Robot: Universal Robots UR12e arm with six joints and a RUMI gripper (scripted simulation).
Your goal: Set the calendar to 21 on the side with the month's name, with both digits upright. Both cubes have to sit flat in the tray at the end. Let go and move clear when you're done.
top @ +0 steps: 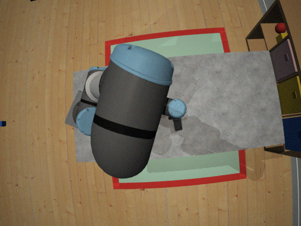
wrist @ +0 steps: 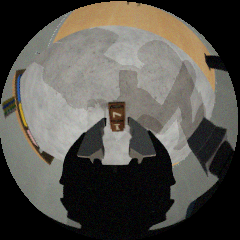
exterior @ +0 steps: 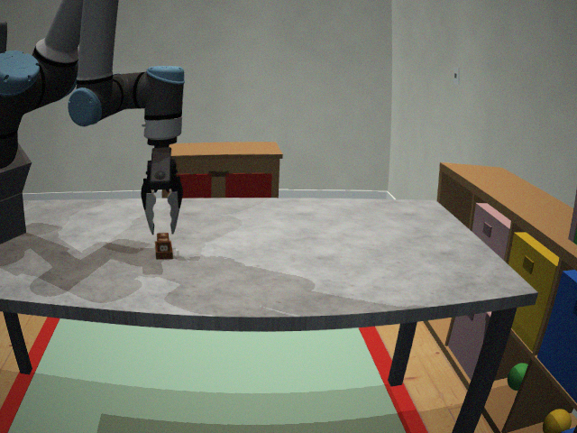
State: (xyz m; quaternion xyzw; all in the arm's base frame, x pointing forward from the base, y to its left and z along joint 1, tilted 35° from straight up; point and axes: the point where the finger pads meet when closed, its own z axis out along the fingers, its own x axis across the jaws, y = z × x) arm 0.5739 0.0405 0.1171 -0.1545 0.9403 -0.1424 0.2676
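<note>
The small brown calendar (exterior: 163,246) (wrist: 116,116) stands on the grey table, its two cubes lined up one behind the other in the exterior view. The near cube's face there shows a pale rounded mark, too small to read surely. In the wrist view the upper cube (wrist: 117,114) shows a pale 7-like mark on top, and the lower cube (wrist: 117,126) a T- or 1-like mark. My gripper (exterior: 162,231) (wrist: 117,118) points down just above the calendar, its fingers apart and empty. The side with the month's name cannot be made out. The top view does not show the calendar.
The grey table (top: 225,97) (exterior: 372,261) carries the calendar near the arm's side. The arm (top: 131,102) covers much of the table in the top view. A shelf with coloured drawers (top: 289,97) (exterior: 533,261) stands past the table's right end. A low cabinet (exterior: 224,149) stands behind.
</note>
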